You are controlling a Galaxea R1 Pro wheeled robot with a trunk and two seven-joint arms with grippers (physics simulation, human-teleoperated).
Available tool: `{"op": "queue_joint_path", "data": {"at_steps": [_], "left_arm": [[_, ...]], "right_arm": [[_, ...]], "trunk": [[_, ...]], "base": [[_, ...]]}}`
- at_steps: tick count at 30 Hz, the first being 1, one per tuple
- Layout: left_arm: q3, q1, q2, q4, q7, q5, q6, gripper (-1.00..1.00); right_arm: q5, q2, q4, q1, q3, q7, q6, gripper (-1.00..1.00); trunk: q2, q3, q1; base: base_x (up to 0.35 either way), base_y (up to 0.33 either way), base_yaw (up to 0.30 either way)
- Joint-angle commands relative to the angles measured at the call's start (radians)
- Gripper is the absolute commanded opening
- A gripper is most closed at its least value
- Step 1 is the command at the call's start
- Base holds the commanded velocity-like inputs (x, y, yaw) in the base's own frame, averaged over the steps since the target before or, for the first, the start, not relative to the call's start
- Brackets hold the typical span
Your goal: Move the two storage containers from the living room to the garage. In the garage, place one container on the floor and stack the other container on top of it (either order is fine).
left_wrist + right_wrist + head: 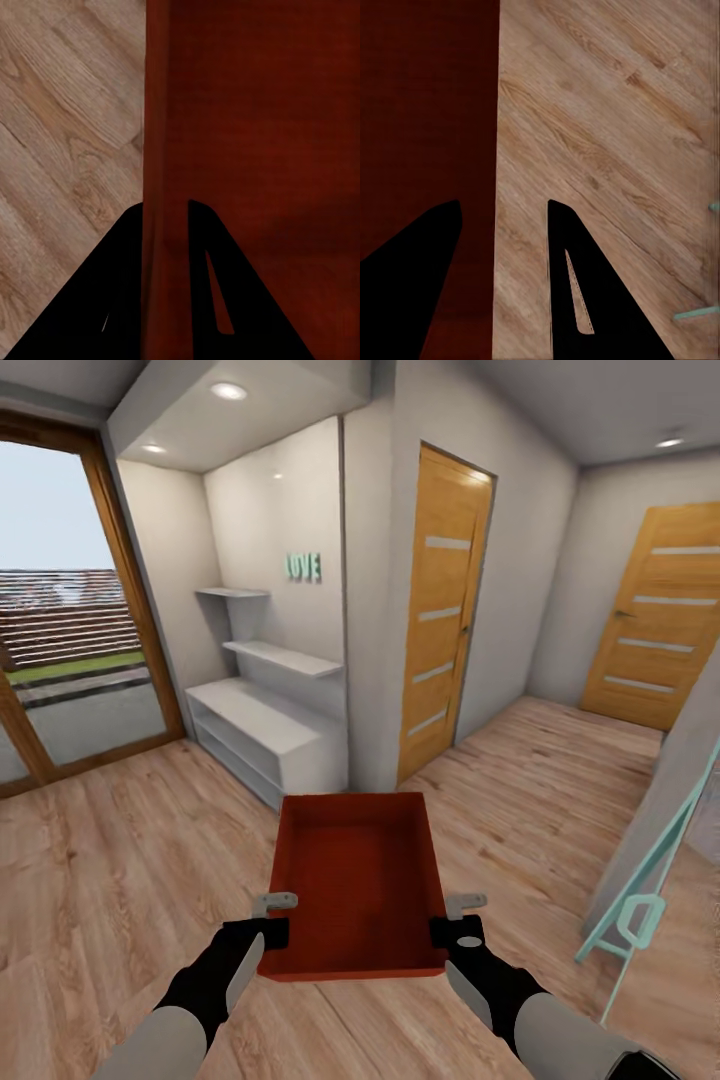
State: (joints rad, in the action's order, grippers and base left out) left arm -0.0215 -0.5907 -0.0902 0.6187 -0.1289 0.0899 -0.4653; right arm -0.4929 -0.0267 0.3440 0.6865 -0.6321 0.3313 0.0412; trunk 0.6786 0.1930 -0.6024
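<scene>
Bin: 1 red-orange storage bin point(357, 885) is held up off the wood-plank floor point(120, 860), between the 2 sets of fingers, its open top facing up and nothing seen inside.
Long axis: the bin runs away from the robot, toward the white corner wall; the grips sit at its near end, so most of its length reaches ahead of the fingers.
Left fingers: the left gripper point(274, 918) is closed over the bin's left wall; in the left wrist view 1 finger point(112, 300) lies outside the wall and the other inside, the wall pinched between them.
Right fingers: the right gripper point(462, 920) straddles the bin's right wall; in the right wrist view 1 finger point(585, 285) lies over the floor and the other over the bin's inside. The grip is judged to be closed on the wall, though contact itself is not clearly shown.
Nearer arm: neither; both are placed evenly, 1 at each side.
Second bin: not accounted for here.
Ahead of the fingers: a white shelf unit point(262, 732) in a niche, beyond the bin's far end and to the left.
Ways out: a closed wooden door point(442, 610) ahead right, another point(660, 615) further right down the passage; a glass garden door point(70, 630) at far left.
In the way: a pale blue frame point(645, 880) stands close beside the right fingers, leaning at the wall; it is judged the likeliest thing to be clipped in a right turn.
Stage: carrying, with the garage not yet reached.
</scene>
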Motion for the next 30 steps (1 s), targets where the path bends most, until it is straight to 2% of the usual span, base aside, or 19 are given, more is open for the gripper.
{"op": "queue_joint_path", "data": {"at_steps": [1,17,30], "left_arm": [[0.027,-0.001,0.0,0.006,-0.026,-0.03,-0.008,-1.0],[0.027,-0.001,0.0,0.006,-0.026,-0.03,-0.008,-1.0],[0.026,0.0,0.0,0.006,-0.026,-0.031,-0.008,-1.0]], "right_arm": [[-0.012,-0.019,0.003,0.001,0.003,0.008,0.005,-1.0],[-0.013,-0.019,0.003,0.001,0.003,0.008,0.005,-1.0],[-0.012,-0.019,0.003,0.001,0.003,0.008,0.005,-1.0]], "trunk": [[0.001,0.002,-0.001],[0.001,0.002,-0.001],[0.001,0.002,-0.001]], "base": [[0.323,0.0,-0.289],[0.323,0.0,-0.275],[0.323,0.0,-0.017]]}}
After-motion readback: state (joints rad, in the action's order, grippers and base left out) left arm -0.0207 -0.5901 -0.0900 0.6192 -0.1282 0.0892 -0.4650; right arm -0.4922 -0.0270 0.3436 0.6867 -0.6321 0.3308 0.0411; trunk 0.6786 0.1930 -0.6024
